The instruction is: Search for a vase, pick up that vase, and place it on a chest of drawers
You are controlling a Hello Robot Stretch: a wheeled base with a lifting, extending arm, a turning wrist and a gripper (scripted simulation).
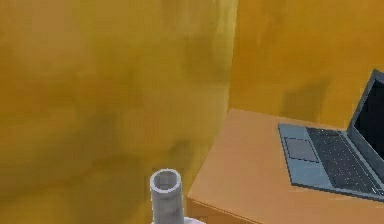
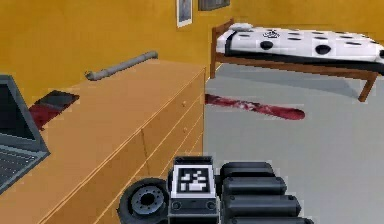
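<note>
Forward view: yellow wall on the left. Bottom middle is the vase, a plain pale-grey tube with straight sides and a round open mouth, darker inside. It stands upright, long axis vertical, mouth pointing up. The bottom edge cuts off its base, so I can't tell what it rests on. It sits just left of the near corner of the chest, which has a wood top. A laptop sits on that top at the right, lid up.

Arm side view: the laptop is at the left on the chest, drawer fronts facing right. A dark flat item lies beyond it, and a grey rod lies at the far end by the wall. The gripper is at bottom middle, a dark round body beside a white marker. I can't resolve the fingers, so I can't tell their state or whether it holds anything. There's a red strip on the floor, and a bed with a spotted cover at far right.
</note>
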